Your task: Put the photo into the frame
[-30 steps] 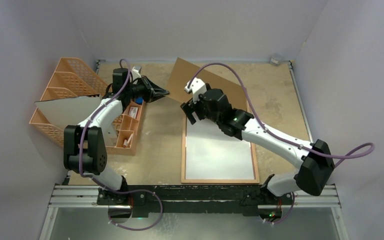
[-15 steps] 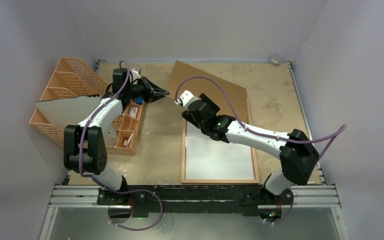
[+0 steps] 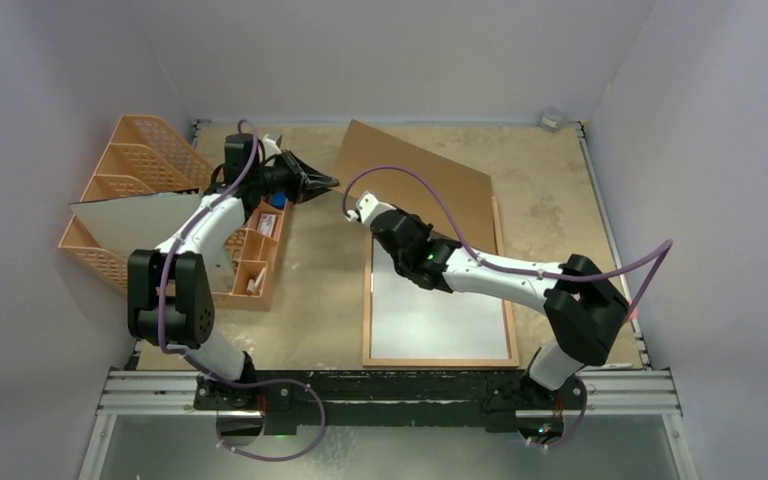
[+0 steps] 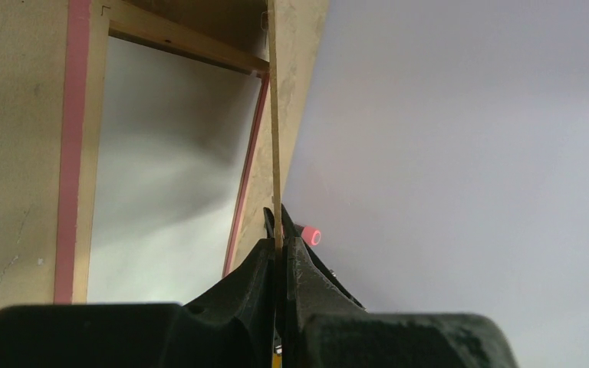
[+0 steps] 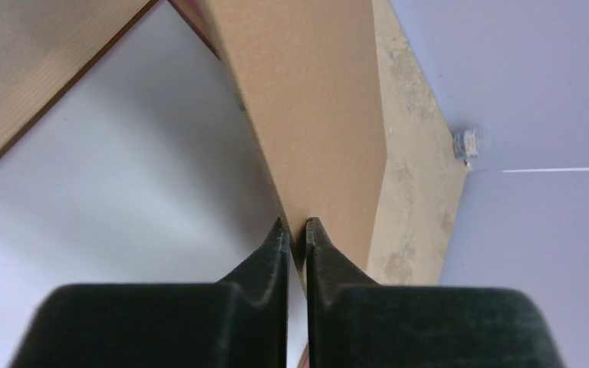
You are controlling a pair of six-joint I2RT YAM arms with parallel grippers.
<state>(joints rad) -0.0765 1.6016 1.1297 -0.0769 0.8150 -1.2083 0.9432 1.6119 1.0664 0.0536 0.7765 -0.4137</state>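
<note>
The frame lies reverse up on the table, its tan rim and pink border showing. A plain white face fills its opening; it looks like the photo's white reverse. A brown backing board slants over the frame's far end. My left gripper is shut on the board's left corner, whose thin edge runs up from between the jaws. My right gripper is at the board's near edge, jaws closed narrowly with the board just beyond the fingertips.
An orange mesh organizer stands at the far left, with a greyish-white sheet leaning across it. A small object sits in the far right corner by the wall. Walls close in on three sides.
My right arm swung left and lower toward the board's near edge, and its jaws went from wide open to closed near that edge. The left arm and the board held still.
</note>
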